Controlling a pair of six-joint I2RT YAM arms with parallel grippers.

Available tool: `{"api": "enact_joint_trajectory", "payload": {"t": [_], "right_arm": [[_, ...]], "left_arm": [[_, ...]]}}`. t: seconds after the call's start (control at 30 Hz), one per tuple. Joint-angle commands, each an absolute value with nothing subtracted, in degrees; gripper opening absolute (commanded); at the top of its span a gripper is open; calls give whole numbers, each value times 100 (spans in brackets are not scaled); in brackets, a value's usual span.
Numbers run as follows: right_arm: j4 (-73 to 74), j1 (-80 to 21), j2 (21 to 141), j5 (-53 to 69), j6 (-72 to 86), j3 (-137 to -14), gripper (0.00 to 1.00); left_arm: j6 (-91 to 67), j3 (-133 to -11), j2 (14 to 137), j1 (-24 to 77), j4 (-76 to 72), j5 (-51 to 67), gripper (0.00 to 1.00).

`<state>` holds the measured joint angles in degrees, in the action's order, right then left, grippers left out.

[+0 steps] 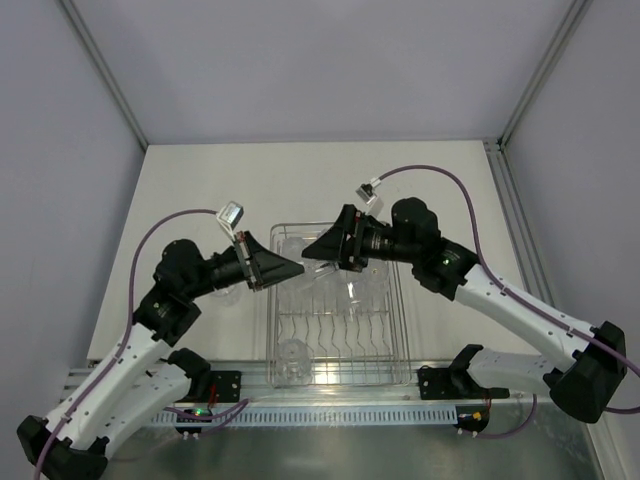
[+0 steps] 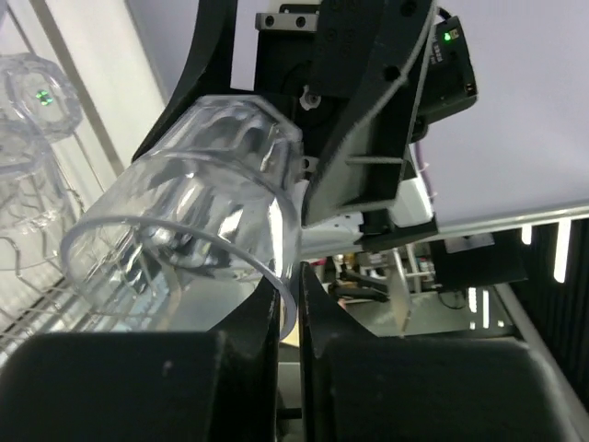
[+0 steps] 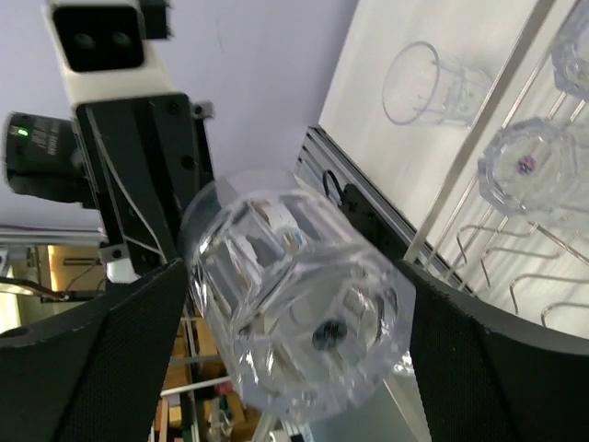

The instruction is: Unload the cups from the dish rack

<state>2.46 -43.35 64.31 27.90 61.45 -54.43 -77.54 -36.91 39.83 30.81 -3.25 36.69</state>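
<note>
Now both arms meet above the rack (image 1: pixel 407 340), sharing one held cup (image 2: pixel 184 230).

- Left end effector (image 2: pixel 290 285): narrow. Its fingers (image 2: pixel 262 318) pinch the cup's rim wall, one inside the mouth and one outside.
- Right end effector (image 3: pixel 294 272): set wide around the same cup's body near its base. One finger (image 3: pixel 120 350) is on each side, and both pads are letting go of the cup wall.
- Held cup: clear and faceted, tipped on its side in the air. Its mouth faces the left arm and its base faces the right wrist camera. In the top view it sits between the two end effectors over the back half of the rack, off the bars.
- Rack: sits on the bench (image 1: pixel 200 190) in the middle, just past the arm bases, long side running away from them.
- Back cup (image 1: pixel 290 243): in the rack's far left corner.
- Front cup (image 1: pixel 292 357): in the rack's near left corner.
- Bench cup (image 3: pixel 428 83): on the bench just outside the rack's left rim. Cannot tell from the right wrist view whether it touches the rim.
</note>
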Motion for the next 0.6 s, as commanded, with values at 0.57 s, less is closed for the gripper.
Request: {"api": "enact_joint_trajectory", "payload": {"t": [0.57], "right_arm": [[5025,-5340,6292,55,3656,-6855,100]], "left_arm": [[-4001,-7646,6555,2831,5933,-1723,0]]}}
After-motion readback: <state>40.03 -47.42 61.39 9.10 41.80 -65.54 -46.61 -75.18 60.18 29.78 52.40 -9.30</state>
